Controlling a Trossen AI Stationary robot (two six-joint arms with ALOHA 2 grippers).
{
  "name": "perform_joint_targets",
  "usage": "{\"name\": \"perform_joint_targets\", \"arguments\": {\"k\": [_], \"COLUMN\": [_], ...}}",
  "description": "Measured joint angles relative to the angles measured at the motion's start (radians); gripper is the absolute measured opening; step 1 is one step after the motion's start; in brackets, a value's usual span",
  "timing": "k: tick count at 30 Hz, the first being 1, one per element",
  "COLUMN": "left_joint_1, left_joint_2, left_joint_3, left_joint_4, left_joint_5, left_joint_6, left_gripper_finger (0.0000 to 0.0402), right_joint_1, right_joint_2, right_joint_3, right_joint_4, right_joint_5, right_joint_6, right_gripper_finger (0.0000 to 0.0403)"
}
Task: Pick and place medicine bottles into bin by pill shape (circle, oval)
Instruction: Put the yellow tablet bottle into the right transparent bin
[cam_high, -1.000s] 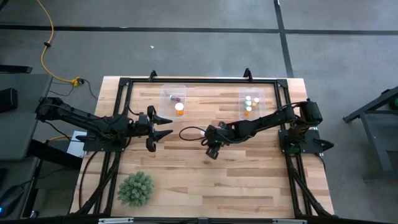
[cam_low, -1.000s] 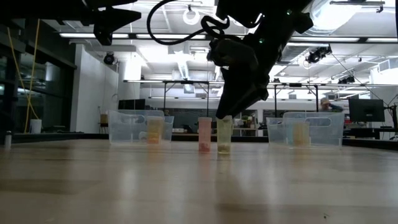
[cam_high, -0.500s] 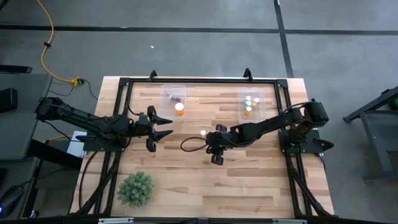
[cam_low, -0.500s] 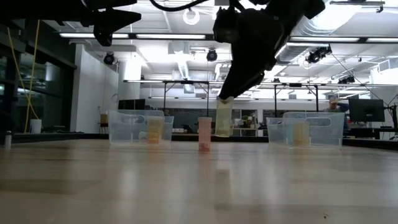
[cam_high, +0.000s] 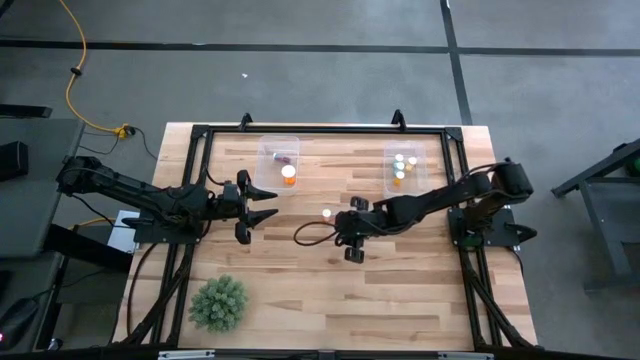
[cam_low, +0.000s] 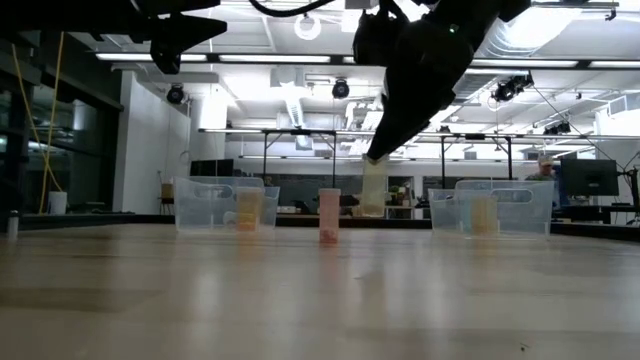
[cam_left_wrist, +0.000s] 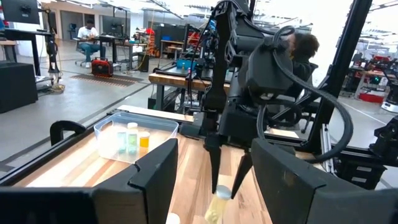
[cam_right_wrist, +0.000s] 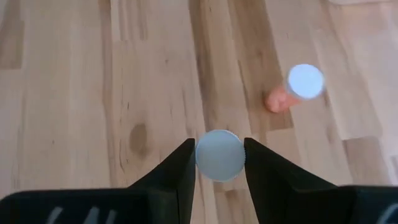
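Pale bottle (cam_low: 373, 188) clenched upright between the right gripper's (cam_right_wrist: 219, 163) jaws.
We see its long axis vertical, white cap (cam_right_wrist: 219, 155) uppermost, hanging clear above the desk (cam_low: 320, 290); the left gripper's (cam_high: 262, 206) jaws stand released.

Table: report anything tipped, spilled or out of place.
Nothing looks spilled or damaged. One pinkish bottle stands upright alone mid-table, between the two bins. The right gripper holds a pale bottle upright, clear of the wood. The left gripper hangs open near the left bin.
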Motion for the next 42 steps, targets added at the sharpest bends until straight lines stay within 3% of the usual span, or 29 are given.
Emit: {"name": "perform_joint_targets", "arguments": {"k": [6, 13, 21, 27, 35, 42], "left_joint_1": [0.0, 0.0, 0.0, 0.0, 0.0, 0.0], "left_joint_2": [0.0, 0.0, 0.0, 0.0, 0.0, 0.0], "left_joint_3": [0.0, 0.0, 0.0, 0.0, 0.0, 0.0], "left_joint_4": [0.0, 0.002, 0.002, 0.003, 0.001, 0.002], "left_joint_5": [0.0, 0.0, 0.0, 0.0, 0.0, -0.003], "left_joint_6": [0.0, -0.001, -0.002, -0.019, -0.019, -0.019], "left_gripper_finger": [0.0196, 0.0196, 0.0196, 0.0196, 0.0196, 0.0196], "right_joint_1": [0.012, -0.024, -0.102, -0.172, -0.355, -0.526], "right_joint_2": [-0.008, -0.06, -0.267, -0.434, -0.653, -0.708], "right_joint_3": [0.0, 0.0, 0.0, -0.081, -0.336, -0.47], "right_joint_4": [-0.02, -0.184, -0.394, -0.532, -0.444, -0.255], "right_joint_5": [0.037, 0.136, 0.242, 0.392, 0.391, 0.291], "right_joint_6": [-0.004, -0.012, 0.027, 0.244, 0.392, 0.409], "right_gripper_finger": [0.0107, 0.0107, 0.0107, 0.0107, 0.0107, 0.0107]}}
